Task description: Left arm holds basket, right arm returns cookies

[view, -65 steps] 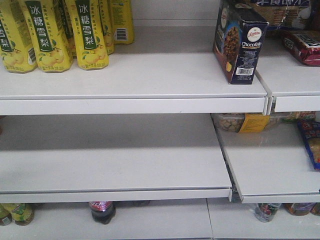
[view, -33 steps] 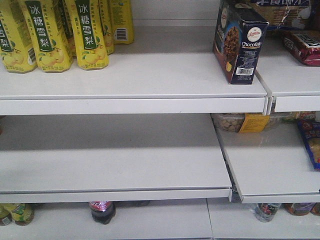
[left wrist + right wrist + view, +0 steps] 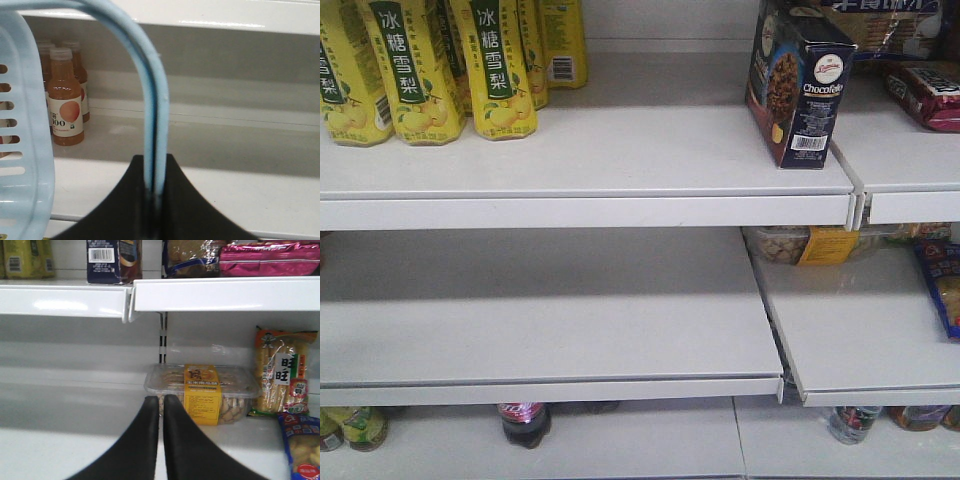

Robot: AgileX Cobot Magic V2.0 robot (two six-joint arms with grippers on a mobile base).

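Observation:
The cookies (image 3: 800,85), a dark navy carton with a barcode, stand upright on the top shelf (image 3: 620,150) near its right end. The right wrist view shows the carton's bottom (image 3: 112,260) on that shelf, above and left of my right gripper (image 3: 161,399). This gripper is shut with nothing in it and hangs in front of the middle shelf. My left gripper (image 3: 153,159) is shut on the hoop handle (image 3: 150,100) of the light blue basket (image 3: 25,150), whose slotted side fills the left of that view. Neither arm shows in the front view.
Yellow pear-drink bottles (image 3: 430,70) stand at the top shelf's left and a red snack bag (image 3: 925,95) lies right of the carton. A clear biscuit tray (image 3: 202,390), a rice-cracker bag (image 3: 280,372) and a blue bag (image 3: 300,445) sit on the middle shelf. Orange drink bottles (image 3: 65,105) stand beyond the basket.

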